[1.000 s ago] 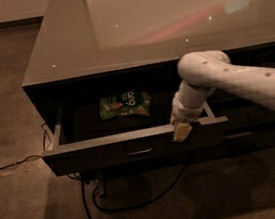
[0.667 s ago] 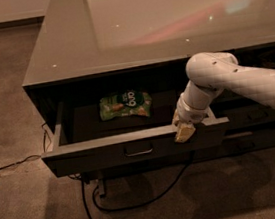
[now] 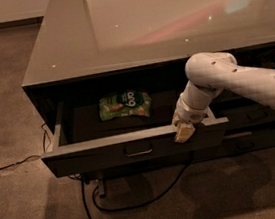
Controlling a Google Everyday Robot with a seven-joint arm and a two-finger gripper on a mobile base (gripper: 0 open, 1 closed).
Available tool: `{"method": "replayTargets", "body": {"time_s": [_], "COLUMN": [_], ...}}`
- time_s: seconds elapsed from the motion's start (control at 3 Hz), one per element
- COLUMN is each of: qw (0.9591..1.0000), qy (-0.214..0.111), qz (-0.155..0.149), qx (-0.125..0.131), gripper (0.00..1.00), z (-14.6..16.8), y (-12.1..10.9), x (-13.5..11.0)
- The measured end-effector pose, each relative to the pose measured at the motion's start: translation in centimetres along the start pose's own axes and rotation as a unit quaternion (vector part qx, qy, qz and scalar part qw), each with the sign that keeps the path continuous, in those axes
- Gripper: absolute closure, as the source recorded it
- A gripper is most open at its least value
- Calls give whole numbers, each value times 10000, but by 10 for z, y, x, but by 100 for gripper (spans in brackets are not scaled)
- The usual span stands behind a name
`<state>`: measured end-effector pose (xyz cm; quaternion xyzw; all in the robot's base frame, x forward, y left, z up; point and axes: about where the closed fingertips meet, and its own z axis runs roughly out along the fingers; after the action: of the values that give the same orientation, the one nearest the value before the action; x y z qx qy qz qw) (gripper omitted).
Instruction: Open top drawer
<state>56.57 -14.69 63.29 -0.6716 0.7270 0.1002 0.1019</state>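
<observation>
top drawer [image 3: 107, 147] – pulled well out from under the counter top [image 3: 118, 38], front panel standing clear of the cabinet face, dark inner floor showing. its small loop pull [image 3: 138, 152] sits at the centre of the front, untouched.

gripper [image 3: 184, 133] rests on the drawer's front rim, right of the pull, near the drawer's right corner. cannot tell whether it is wide or narrow, or clamped on the rim – only a pale tan tip shows, pressed against the edge.

change over the last second: very little. the drawer front has not come out any further and the gripper stays at the same spot on the rim; only the white arm [image 3: 234, 76] has shifted a touch toward the drawer's right. judgement: the pull looks finished and the opening essentially done.

inside the drawer, toward its back, lies a green snack bag [image 3: 125, 105].

hard to make out: the drawer's rear wall is in shadow, the fronts below and right of the drawer are murky, and the arm is cut off beyond the drawer's right side. a black cable [image 3: 134, 202] trails on the floor under the drawer.
</observation>
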Motion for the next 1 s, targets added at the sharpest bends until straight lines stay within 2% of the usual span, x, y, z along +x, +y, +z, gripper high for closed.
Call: {"method": "replayTargets", "body": {"time_s": [0.33, 0.67, 1.0], "qw": [9997, 9982, 9960], "qy": [32, -50, -188], "qz": [-173, -509, -789], "qx": [139, 307, 376], "gripper": [16, 0, 0], "z": [-2, 3, 5], "y": [-2, 9, 25], "x": [-10, -25, -33]}}
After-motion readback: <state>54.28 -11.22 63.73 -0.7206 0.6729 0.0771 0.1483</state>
